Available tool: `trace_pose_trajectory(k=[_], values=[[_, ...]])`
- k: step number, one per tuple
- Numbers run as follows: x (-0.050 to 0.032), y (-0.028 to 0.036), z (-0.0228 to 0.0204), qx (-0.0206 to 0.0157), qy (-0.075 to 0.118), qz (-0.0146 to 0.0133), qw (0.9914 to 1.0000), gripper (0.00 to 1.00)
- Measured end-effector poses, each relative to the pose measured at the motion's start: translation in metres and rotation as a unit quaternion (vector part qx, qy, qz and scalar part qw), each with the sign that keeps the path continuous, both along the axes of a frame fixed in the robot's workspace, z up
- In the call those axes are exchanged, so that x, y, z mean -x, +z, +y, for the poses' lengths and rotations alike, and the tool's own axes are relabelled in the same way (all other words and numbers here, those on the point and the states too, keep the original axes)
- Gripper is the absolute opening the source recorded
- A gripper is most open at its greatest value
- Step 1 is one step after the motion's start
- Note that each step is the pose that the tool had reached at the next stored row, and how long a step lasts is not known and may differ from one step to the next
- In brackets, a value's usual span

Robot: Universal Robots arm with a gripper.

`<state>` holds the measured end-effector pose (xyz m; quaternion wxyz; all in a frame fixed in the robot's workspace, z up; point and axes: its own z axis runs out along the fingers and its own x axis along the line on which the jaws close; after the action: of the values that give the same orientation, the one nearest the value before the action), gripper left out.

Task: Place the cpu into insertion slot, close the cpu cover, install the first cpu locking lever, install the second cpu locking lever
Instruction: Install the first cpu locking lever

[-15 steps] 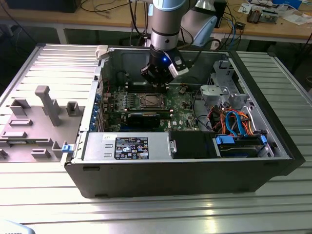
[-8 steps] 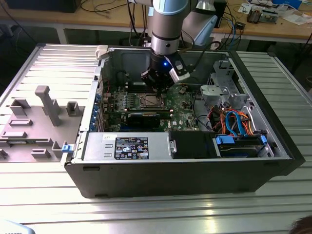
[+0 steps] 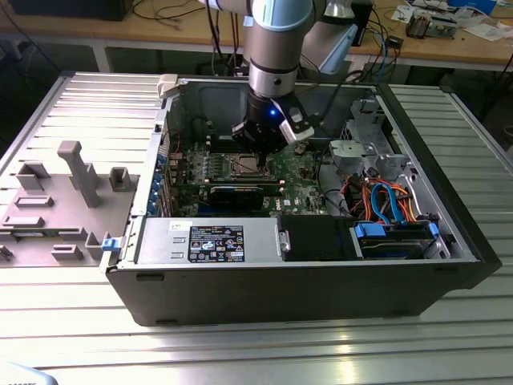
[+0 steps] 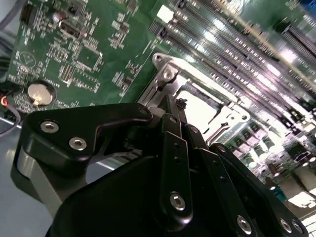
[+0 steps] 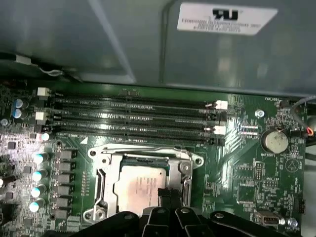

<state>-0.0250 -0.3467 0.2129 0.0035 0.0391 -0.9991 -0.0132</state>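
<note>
The ribbed metal surface (image 3: 240,345) carries an open computer case (image 3: 304,281) across the middle of the exterior view, with a grey fixture tray (image 3: 64,192) beside it at the exterior view's left. The arm (image 3: 276,40) comes down from the upper centre of that frame into the case, and its gripper (image 3: 260,146) hangs low over the green board (image 5: 237,168).

In the first wrist view the long memory slots (image 5: 133,116) run side by side across the board, with the insertion slot (image 5: 95,154) just beside them. The cpu cover (image 5: 148,157) seems to lie down flat as a silver frame around the chip. I cannot tell whether either locking lever is latched.

The cpu (image 5: 133,190) sits in the slot, flat, with its dull metal top facing up through the cover's window. It is close to square, so it has no real long axis. Its edges run parallel to the memory slots.

The fingers (image 5: 165,193) are drawn together into one dark tip with nothing seen between them. The tip stands right at one edge of the chip, so the cpu lies straight below and just ahead of it. In the exterior view the slot lies just below the gripper, slightly toward the exterior view's left.
</note>
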Motion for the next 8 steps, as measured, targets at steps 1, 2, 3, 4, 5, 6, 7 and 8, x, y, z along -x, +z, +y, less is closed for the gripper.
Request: trace_pose_trajectory(k=[1,2,3,4,5,6,7,8], values=[[0.0000,0.0000,-0.0018,0.0000,0.000,0.0000,1.00000,0.11],[0.0000,0.0000,-0.0035,0.0000,0.000,0.0000,1.00000,0.11],[0.0000,0.0000,-0.0056,0.0000,0.000,0.0000,1.00000,0.11],[0.0000,0.0001,-0.0062,0.0000,0.000,0.0000,1.00000,0.11],[0.0001,0.0003,-0.0068,0.0000,0.000,0.0000,1.00000,0.11],[0.0001,0.0005,-0.0072,0.0001,0.000,0.0000,1.00000,0.11],[0.0001,0.0011,-0.0075,0.0001,0.000,0.0000,1.00000,0.11],[0.0001,0.0017,-0.0077,0.0000,0.000,0.0000,1.00000,0.11]])
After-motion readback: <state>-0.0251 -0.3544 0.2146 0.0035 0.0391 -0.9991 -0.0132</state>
